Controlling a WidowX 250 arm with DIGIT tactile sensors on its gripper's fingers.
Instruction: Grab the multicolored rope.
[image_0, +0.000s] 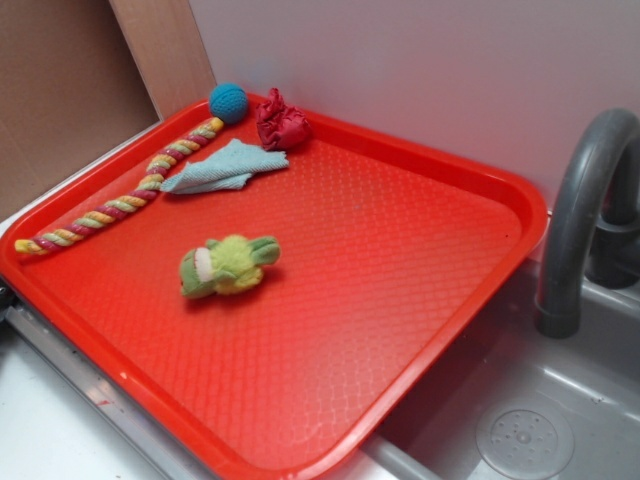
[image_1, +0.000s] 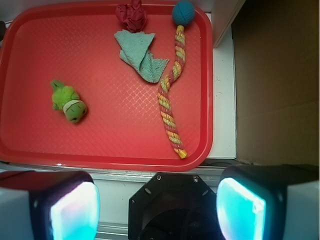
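The multicolored rope (image_0: 125, 200) lies stretched along the left edge of the red tray (image_0: 400, 300), twisted in yellow, pink and white strands. In the wrist view the rope (image_1: 172, 95) runs along the tray's right side, its near end by the tray rim. My gripper (image_1: 157, 210) is open, held high over the near edge of the tray (image_1: 100, 160), well apart from the rope, with nothing between its glowing cyan pads (image_1: 240, 210). The exterior view does not show the gripper.
A blue knitted ball (image_0: 228, 101) sits at the rope's far end. A folded light-blue cloth (image_0: 222, 168) touches the rope's middle. A red crumpled cloth (image_0: 280, 124) and a green-yellow plush toy (image_0: 228, 265) also lie on the tray. A grey faucet (image_0: 585, 200) and sink stand to the right.
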